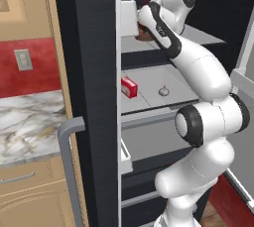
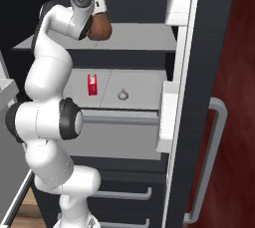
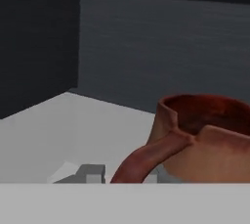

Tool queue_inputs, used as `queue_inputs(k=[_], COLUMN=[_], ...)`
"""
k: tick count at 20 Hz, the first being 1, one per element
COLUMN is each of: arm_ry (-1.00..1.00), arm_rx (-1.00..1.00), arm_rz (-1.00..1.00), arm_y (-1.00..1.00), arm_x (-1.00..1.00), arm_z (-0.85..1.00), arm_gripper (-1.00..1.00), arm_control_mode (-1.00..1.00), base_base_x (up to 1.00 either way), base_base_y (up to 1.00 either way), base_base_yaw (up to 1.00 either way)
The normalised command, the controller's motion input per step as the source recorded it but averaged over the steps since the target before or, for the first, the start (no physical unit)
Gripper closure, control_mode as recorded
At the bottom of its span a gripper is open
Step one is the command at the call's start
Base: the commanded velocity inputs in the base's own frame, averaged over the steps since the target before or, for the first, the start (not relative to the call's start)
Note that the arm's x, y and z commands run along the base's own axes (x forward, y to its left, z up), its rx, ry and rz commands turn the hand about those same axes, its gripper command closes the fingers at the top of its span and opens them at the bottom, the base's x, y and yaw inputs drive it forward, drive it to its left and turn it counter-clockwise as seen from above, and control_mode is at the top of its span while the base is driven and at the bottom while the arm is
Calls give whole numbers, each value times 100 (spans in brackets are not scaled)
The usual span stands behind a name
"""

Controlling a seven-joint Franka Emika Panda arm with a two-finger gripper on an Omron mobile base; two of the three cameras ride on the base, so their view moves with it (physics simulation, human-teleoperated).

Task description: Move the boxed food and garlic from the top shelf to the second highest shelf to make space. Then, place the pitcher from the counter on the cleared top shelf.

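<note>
Pitcher going onto the top shelf

I have the arm reaching high into the open fridge, with the tool [image 2: 97,14] up at the top shelf [image 2: 139,38] and the pitcher [image 2: 101,27] right at it, over the left part of that slab. I cannot tell from these views whether the tool is clamped on the jug or has let go, nor whether its base is resting on the shelf. In the hand view the pitcher [image 3: 205,137] sits close, handle curving toward the camera, over bare grey shelf. That space is free because the boxed food [image 1: 129,87] and the garlic [image 1: 162,91] now lie one level down on the second highest shelf [image 1: 149,80], box to the left, bulb to its right, well apart. I judge this the final placing step.
</note>
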Motion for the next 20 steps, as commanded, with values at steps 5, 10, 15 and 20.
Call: queue_inputs(k=[5,10,15,20], arm_ry=[0,-1,-13,-15], arm_rx=[-12,-3,0,0], arm_rz=[12,19,17,12], arm_y=[3,-2,-23,-17], arm_x=[55,30,0,-2], arm_z=[-23,-24,-26,-36], arm_gripper=[100,-100,-100,-100], arm_control_mode=[-100,-100,-100,-100], base_base_x=[0,0,0,0], base_base_y=[0,0,0,0], base_base_yaw=[0,0,0,0])
